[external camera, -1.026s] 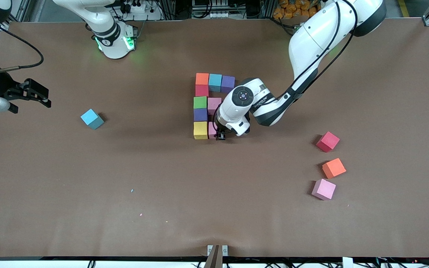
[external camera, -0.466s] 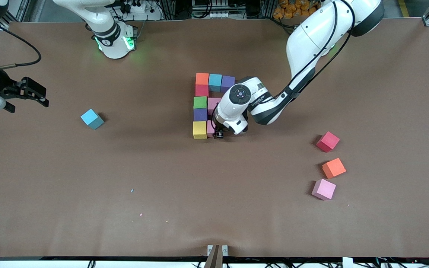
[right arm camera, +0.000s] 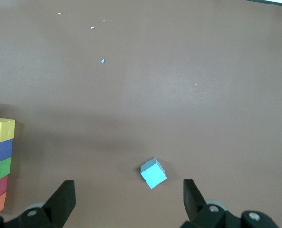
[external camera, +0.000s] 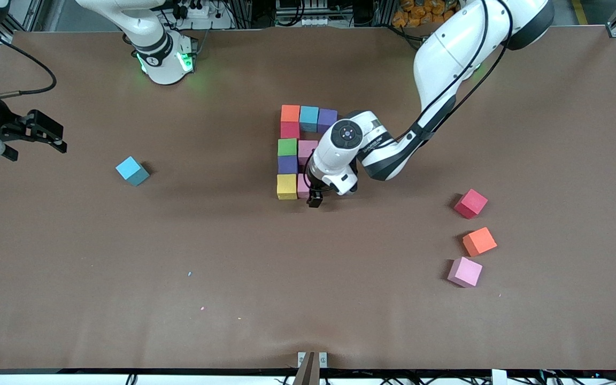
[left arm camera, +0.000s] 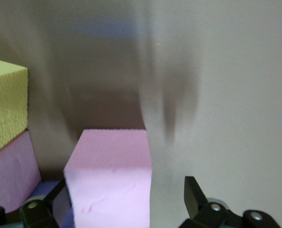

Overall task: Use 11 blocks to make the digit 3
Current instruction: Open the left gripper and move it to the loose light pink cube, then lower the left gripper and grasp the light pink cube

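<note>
The left end effector (external camera: 315, 199) sits low at the near end of the partly built digit 3 (external camera: 300, 152) in the middle of the tabletop (external camera: 308, 278), its fingers (left arm camera: 194, 194) spread apart on either side of a pink block (left arm camera: 110, 183) that rests beside the yellow block (external camera: 287, 186) (no finger visibly presses its faces). The right end effector (external camera: 46, 132) waits with its fingers wide apart above the right arm's end of the tabletop, near a lone light blue block (external camera: 132, 170). Three spare blocks, red (external camera: 470, 203), orange (external camera: 479, 241) and pink (external camera: 465, 271), lie toward the left arm's end, nearer the front camera than the figure.

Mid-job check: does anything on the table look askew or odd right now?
Only small things: pale crumbs dot the table near the front camera, and the loose cubes, light blue, red, orange, pink, sit rotated. The figure looks square.
</note>
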Tool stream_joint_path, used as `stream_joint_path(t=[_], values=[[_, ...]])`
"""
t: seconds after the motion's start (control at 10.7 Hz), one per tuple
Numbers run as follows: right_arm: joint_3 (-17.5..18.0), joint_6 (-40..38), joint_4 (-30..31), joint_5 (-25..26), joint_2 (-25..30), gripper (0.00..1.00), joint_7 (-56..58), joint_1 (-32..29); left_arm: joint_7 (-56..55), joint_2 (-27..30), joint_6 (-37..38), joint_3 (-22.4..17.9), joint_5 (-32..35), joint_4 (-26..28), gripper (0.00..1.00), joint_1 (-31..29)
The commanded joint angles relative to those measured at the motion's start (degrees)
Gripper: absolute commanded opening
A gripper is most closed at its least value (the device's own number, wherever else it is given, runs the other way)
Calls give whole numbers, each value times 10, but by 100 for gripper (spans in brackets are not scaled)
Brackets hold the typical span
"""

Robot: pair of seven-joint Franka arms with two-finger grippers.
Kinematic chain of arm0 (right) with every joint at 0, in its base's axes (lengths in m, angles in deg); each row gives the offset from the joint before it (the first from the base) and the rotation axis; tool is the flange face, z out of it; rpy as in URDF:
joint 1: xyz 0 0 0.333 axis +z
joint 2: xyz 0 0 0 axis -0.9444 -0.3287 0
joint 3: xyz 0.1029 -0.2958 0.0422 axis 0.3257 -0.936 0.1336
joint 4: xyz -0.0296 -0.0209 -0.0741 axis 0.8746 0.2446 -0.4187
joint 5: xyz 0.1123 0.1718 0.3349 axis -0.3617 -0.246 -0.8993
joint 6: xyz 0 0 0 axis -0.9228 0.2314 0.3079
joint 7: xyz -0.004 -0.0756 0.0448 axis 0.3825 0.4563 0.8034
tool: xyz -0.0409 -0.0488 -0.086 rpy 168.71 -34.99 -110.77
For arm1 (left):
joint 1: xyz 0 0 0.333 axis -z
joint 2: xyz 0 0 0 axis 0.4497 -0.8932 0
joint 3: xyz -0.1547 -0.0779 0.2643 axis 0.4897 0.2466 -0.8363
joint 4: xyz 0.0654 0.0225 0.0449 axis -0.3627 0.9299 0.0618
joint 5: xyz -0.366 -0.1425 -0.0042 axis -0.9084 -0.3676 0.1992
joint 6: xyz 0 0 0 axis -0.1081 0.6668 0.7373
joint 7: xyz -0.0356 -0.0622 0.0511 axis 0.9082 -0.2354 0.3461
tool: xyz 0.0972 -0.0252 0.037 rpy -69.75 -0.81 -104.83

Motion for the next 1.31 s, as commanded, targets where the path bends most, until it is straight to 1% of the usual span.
stream_joint_path(t=[0.0, 0.19, 0.28, 0.47, 0.65, 0.75, 0.93, 1.03, 1.21], values=[[7, 0, 0, 5, -6, 100, -2, -12, -20, 70, 37, -4, 17, 12, 100, -5], [7, -1, 2, 3, -6, 100, -3, -11, 48, 98, 58, -1, 17, 10, 100, -45], [6, -1, 2, 3, -5, 100, -3, -11, 84, 102, 70, -2, 17, 7, 100, -56], [5, -2, -1, 2, -2, 100, -3, -12, 179, 113, 72, -1, 17, 3, 100, -109], [6, -4, -1, -1, -2, 100, -3, -30, 305, 108, 86, -4, 13, -32, 100, -126], [6, -4, -1, -1, -2, 100, -3, -30, 380, 100, 96, -3, 10, -51, 100, -144], [6, -3, 0, -1, -2, 100, -3, -31, 590, 88, 154, -3, 7, -83, 100, -176], [6, 0, 1, -1, -4, 100, -3, -31, 682, 83, 169, -3, 6, -91, 100, -195], [6, 3, 0, -2, -5, 100, -3, -31, 883, 79, 184, -3, -16, -92, 100, -237]])
